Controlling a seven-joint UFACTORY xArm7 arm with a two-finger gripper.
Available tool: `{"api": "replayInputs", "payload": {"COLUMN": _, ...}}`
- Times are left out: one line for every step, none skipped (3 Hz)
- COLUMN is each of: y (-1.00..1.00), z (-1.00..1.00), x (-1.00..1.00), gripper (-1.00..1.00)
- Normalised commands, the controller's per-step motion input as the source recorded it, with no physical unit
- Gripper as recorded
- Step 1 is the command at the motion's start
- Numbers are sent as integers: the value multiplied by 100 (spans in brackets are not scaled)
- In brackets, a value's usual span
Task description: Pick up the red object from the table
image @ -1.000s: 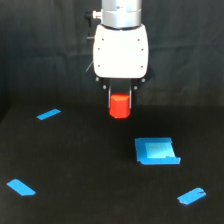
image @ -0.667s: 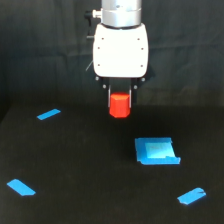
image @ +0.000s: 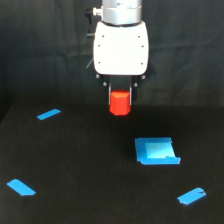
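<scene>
One red block (image: 120, 102) sits between the two dark fingers (image: 109, 95) of the hand (image: 120, 96), which is closed on it and holds it clear of the bench (image: 90, 165). Its colour is a bright red-orange, matte, with faint flat facets down its sides and a slightly darker top edge; the bottom half hangs below the fingertips. Whether it has six sides cannot be made out here.

Above the hand is a smooth white housing (image: 121, 47) with rounded corners and small dark screws, topped by a grey metal ring (image: 121, 10).

On the flat matte black bench lie four blue pieces. From the block, a short strip (image: 48, 114) lies at nine o'clock, a second strip (image: 21, 187) at eight o'clock near the edge of the view, a third (image: 191, 196) at five o'clock, and a square piece (image: 157, 150) nearer in, also at five o'clock. That square has a paler centre and raised-looking edges, like a shallow tray; nothing is seen inside it. Behind hangs dark wrinkled cloth (image: 40, 50).
</scene>
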Motion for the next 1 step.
{"api": "replayInputs", "payload": {"y": 2, "z": 6, "x": 11, "gripper": -90}}
